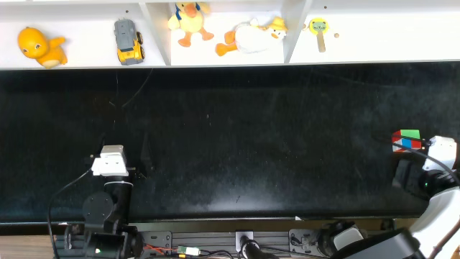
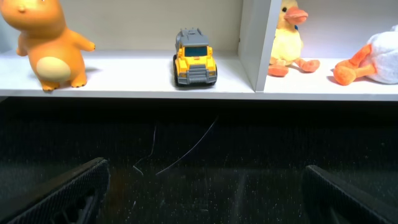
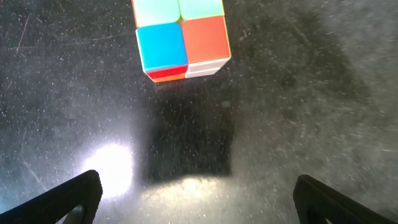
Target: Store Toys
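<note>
Spread wide and holding nothing, the right tool (image 3: 198, 202) is hovering low over the black surface (image 1: 251, 144) at its right end. The coloured puzzle cube (image 3: 181, 37) is lying just beyond its fingertips on the far side, close but not touching either finger. The cube is sitting flat on the surface, well apart from the white shelf (image 1: 374, 43) that is running along the far edge. The left tool (image 2: 208, 199) is also standing open and empty, near the left end of the surface and facing the shelf. Five toys are already resting on that shelf. An orange figure (image 1: 41, 46) and a yellow truck (image 1: 129, 41) are sharing the left compartment. In the middle compartment, a yellow duck (image 1: 190, 20) is sitting upright beside a white duck (image 1: 251, 36) that is lying on its side. A small green toy (image 1: 319, 30) on a stick is lying in the right compartment. Judging by this, the storing is looking nearly finished, with the cube appearing to be the one toy left out on the surface. What is remaining, as I am reading it, is for the right tool to be closing on the cube, lifting it and carrying it to the far edge, where the right compartment is offering bare room beside the green toy.
</note>
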You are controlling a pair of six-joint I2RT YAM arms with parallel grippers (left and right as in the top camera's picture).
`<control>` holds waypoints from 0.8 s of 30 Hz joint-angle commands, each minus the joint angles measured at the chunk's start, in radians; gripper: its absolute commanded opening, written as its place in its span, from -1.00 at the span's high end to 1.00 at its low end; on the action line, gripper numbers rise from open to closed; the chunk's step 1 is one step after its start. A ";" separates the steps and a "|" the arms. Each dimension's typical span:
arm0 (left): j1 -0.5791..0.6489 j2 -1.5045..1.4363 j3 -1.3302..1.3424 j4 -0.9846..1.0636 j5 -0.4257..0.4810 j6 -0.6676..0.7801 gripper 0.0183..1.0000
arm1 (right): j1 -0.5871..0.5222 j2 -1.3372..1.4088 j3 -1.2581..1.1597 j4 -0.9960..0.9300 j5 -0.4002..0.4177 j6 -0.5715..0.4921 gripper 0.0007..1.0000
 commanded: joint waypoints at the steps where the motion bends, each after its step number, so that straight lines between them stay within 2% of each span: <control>1: 0.000 -0.009 -0.002 -0.001 0.002 0.022 -1.00 | -0.002 0.067 0.106 0.008 -0.057 0.018 -1.00; 5: 0.000 -0.009 -0.002 -0.001 0.002 0.022 -1.00 | 0.004 0.146 0.210 0.009 -0.086 0.031 -1.00; 17: 0.000 -0.009 -0.002 -0.001 0.002 0.022 -0.99 | 0.106 0.247 0.225 0.019 -0.156 0.061 -0.99; 24: 0.000 -0.009 -0.002 -0.002 0.002 0.022 -1.00 | 0.124 0.249 0.225 0.042 -0.153 0.076 -0.99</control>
